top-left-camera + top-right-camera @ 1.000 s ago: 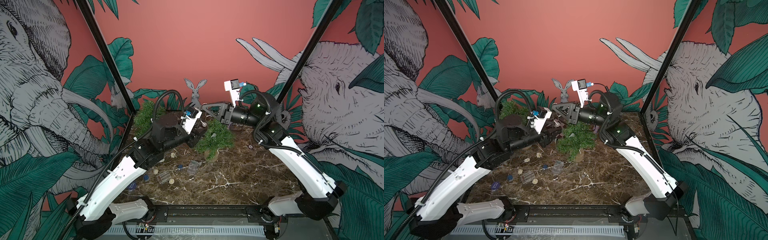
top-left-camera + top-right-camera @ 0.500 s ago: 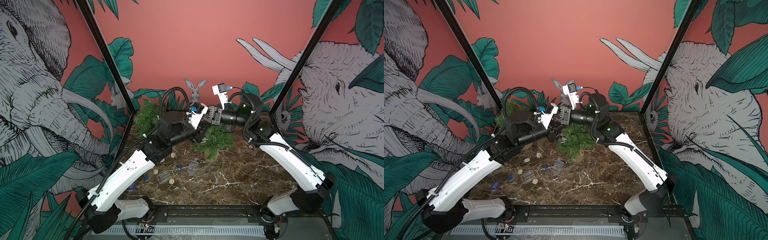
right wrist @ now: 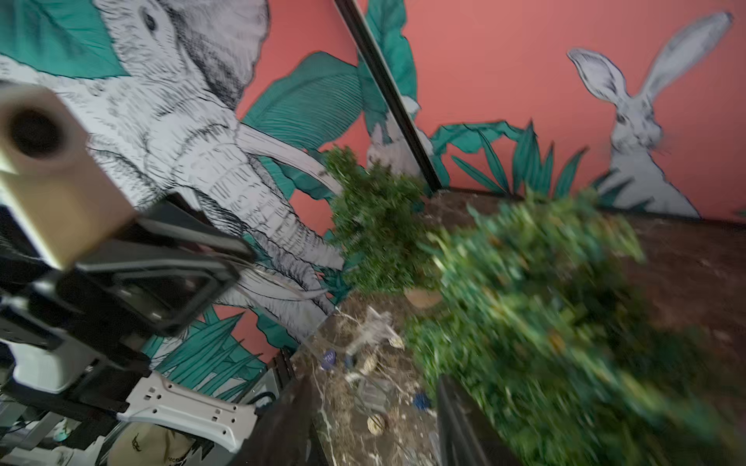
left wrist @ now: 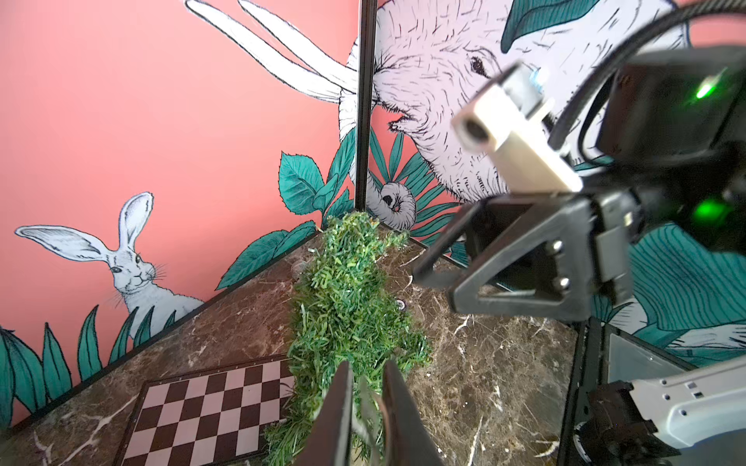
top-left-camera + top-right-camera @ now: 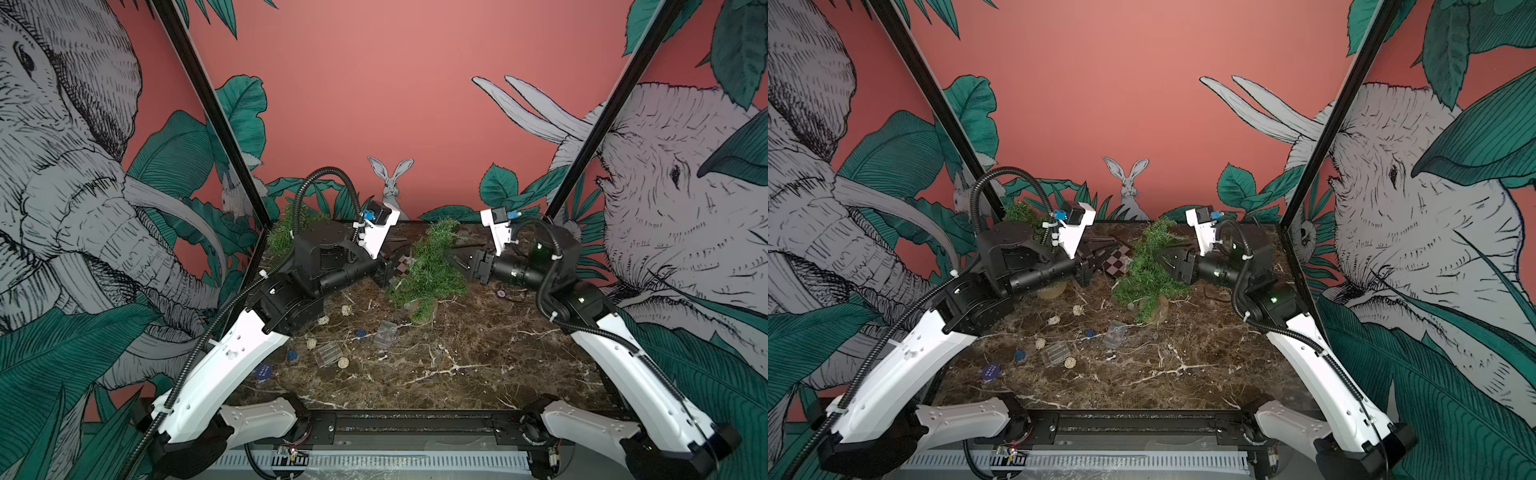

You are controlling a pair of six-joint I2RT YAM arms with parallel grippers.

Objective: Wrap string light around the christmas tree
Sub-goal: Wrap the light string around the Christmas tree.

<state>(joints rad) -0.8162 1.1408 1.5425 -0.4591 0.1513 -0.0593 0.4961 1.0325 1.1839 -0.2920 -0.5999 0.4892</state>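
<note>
We see the tree (image 5: 428, 270) standing at the back middle of the table (image 5: 478, 365), with one gripper on each side of it.

The left gripper (image 4: 367, 367) is high at the tree's left side, and its fingers (image 4: 339, 407) are close to the branches. Its jaws are almost together on something thin and pale. We think this is the string light (image 4: 364, 405), but the view there is too close to be sure.

The right gripper (image 3: 375, 381) is at the tree's right side, almost as high and close to the branches. Its jaws stand apart and hold nothing. The right wrist view is blurred, but the gap between the two dark fingers shows.

In both top views some small loose balls (image 5: 346, 309) lie spread on the table in front of the tree and to its left, not on the branches. Two clear boxes (image 5: 328, 353) lie among them, and a blue disc (image 5: 264, 371) lies nearer the left arm.

A chessboard (image 4: 210, 407) lies flat just beside the tree on its left. A second tree (image 5: 284, 230) stands in the back left corner, well apart from the first.
</note>
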